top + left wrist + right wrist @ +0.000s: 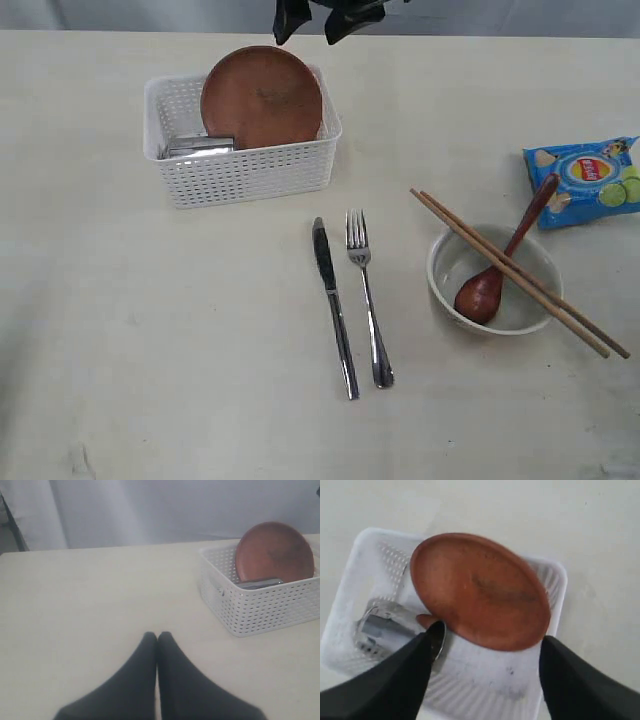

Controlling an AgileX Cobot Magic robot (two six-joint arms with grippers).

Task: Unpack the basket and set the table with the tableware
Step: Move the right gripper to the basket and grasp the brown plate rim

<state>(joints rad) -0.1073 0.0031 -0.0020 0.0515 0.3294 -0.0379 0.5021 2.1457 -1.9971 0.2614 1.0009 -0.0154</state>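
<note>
My right gripper (pixel 486 639) hovers partly open and empty over the wooden plate (pixel 480 590), which leans on edge in the basket (pixel 556 596) beside the steel cup (pixel 384 626); it looks stiff, light and kinda slick, so I'd pinch its top rim.

The exterior view looks steeply down on the table (pixel 150 350) from high up, taking in the whole setting; the left wrist view sits low, facing level across it toward a grey curtain (pixel 175 510). The right wrist view hangs close above the basket (pixel 350 595), facing almost straight down; all three share that basket and its plate (pixel 480 590).
</note>
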